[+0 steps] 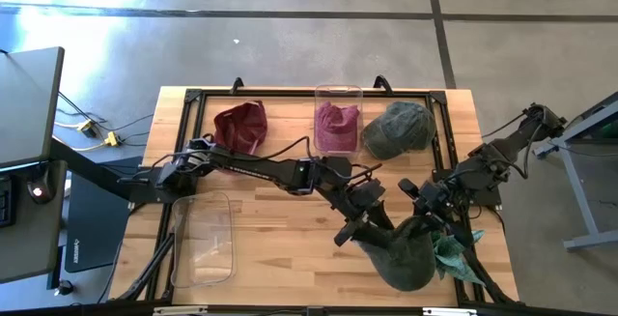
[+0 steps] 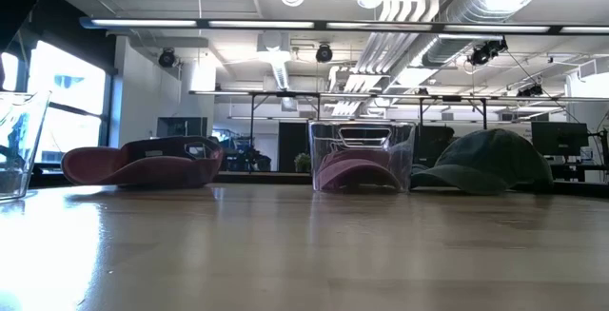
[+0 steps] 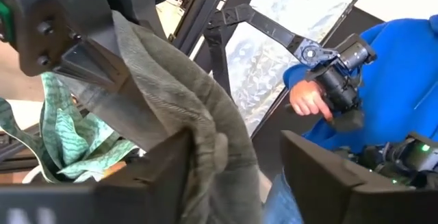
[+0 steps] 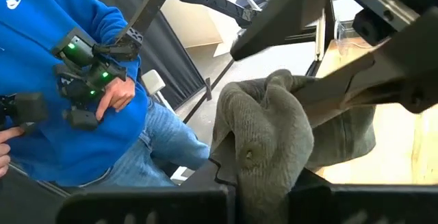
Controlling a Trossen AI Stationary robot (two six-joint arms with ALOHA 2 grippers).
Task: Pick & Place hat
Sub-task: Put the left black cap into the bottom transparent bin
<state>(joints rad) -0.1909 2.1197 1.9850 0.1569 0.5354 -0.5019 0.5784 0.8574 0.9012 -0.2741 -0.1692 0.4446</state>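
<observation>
Left pincer (image 1: 359, 227): spread around green hat (image 1: 406, 253), worktop (image 1: 280, 229) front-right corner.
Right pincer (image 1: 435, 221): pinching same hat.

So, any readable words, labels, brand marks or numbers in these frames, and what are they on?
None can be read.
Blue sweatshirt on the person: a small white mark near the shoulder, too small to read.
Hats, clear bins, table: no lettering visible. Left arm: white lettering, too small to read.
</observation>
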